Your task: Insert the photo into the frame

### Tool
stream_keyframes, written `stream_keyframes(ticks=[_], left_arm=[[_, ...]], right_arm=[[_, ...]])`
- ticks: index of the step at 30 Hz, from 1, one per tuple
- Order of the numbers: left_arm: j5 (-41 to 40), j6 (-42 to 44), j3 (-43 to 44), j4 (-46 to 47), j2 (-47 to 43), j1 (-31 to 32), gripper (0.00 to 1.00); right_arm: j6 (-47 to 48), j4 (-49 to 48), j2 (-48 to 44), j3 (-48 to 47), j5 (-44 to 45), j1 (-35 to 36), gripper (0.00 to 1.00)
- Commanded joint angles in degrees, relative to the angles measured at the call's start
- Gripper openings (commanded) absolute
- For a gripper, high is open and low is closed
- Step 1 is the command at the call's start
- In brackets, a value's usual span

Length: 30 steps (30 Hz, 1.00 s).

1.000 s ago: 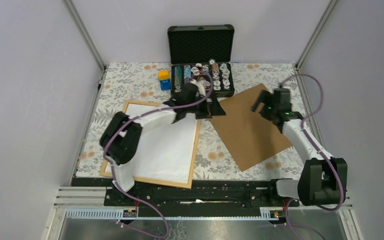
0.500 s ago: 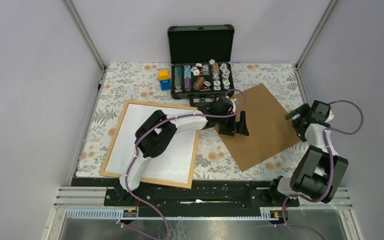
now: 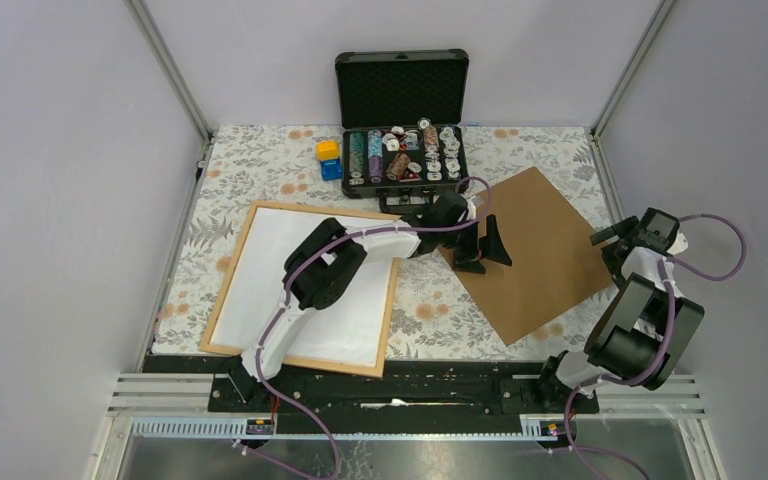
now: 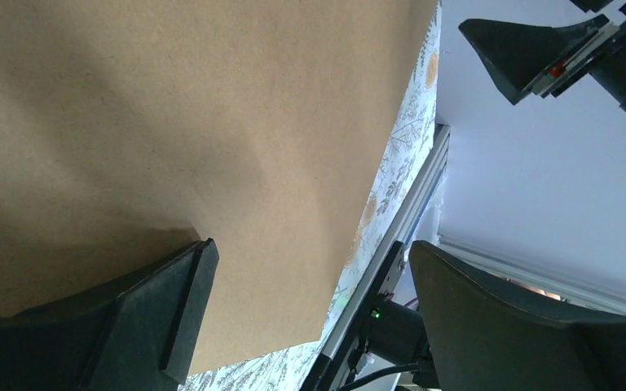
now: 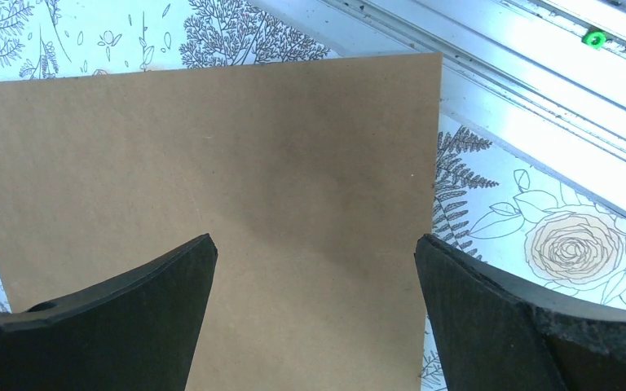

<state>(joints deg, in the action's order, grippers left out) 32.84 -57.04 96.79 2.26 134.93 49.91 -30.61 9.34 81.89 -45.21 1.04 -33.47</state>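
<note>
The frame (image 3: 242, 255), thin light wood, lies flat at the left of the floral cloth. A plain white sheet (image 3: 310, 290) fills it. No printed side shows, so I cannot tell whether that sheet is the photo. A brown hardboard sheet (image 3: 535, 250) lies to its right at an angle, also in the left wrist view (image 4: 171, 122) and the right wrist view (image 5: 212, 147). My left gripper (image 3: 485, 250) (image 4: 308, 252) is open over the board's left edge. My right gripper (image 3: 610, 245) (image 5: 314, 240) hangs open above the board's right corner. Both are empty.
An open black case (image 3: 403, 150) of poker chips stands at the back centre, just behind the left gripper. A yellow block on a blue block (image 3: 329, 158) sits to its left. Aluminium rails (image 3: 600, 170) and grey walls bound the cloth.
My left arm has swung right, from the frame's top corner to the board's left edge. My right arm has pulled back right, off the board's middle to its right corner. Both stayed open.
</note>
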Motion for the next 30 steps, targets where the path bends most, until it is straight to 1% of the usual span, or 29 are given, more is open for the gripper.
stream_keyframes(ticks=[1,5,8,11,13,17,19,21,23,26,30], left_arm=[[0.34,2.04,-1.55,-6.88,4.85,2.08,0.99],[0.96,2.91,-2.32,-6.91,4.39,3.67,0.99],[1.78,3.56,-4.49,-5.66,3.25,5.08,0.99],[1.99,4.64,-6.36,-4.47,0.33,5.8,0.99],[2.57,6.28,-6.1,-4.65,-1.65,5.75,0.99],[1.65,11.34,0.17,-12.0,-4.33,4.94,0.99],[1.19,13.44,3.89,-14.38,-5.38,3.92,0.99],[0.94,14.61,5.56,-15.52,-6.12,2.46,0.99],[-0.57,15.45,5.69,-16.3,-6.81,0.6,0.99],[-1.1,16.1,4.03,-16.13,-7.14,-1.39,0.99],[-1.89,16.6,2.21,-15.31,-5.96,-3.54,0.99]], right_arm=[[0.05,-4.1,0.52,-0.38,-1.63,-0.11,1.0],[-1.42,-6.0,0.13,2.35,-9.42,-0.16,1.0],[-2.1,-6.43,-1.04,3.78,-14.25,-0.05,1.0],[-2.6,-3.24,-1.93,3.89,-18.47,0.39,1.0],[-2.4,-0.87,-3.36,4.17,-18.84,1.68,1.0],[-1.53,6.42,-8.62,4.77,-14.21,6.3,1.0],[-2.6,7.9,-12.36,6.81,-15.98,7.95,1.0],[-4.53,9.93,-15.54,8.85,-17.14,9.32,1.0],[-7.28,11.85,-18.06,10.98,-18.2,10.09,1.0],[-7.02,19.05,-20.55,11.53,-19.08,11.69,1.0],[-8.06,25.83,-27.37,14.18,-19.66,14.69,1.0]])
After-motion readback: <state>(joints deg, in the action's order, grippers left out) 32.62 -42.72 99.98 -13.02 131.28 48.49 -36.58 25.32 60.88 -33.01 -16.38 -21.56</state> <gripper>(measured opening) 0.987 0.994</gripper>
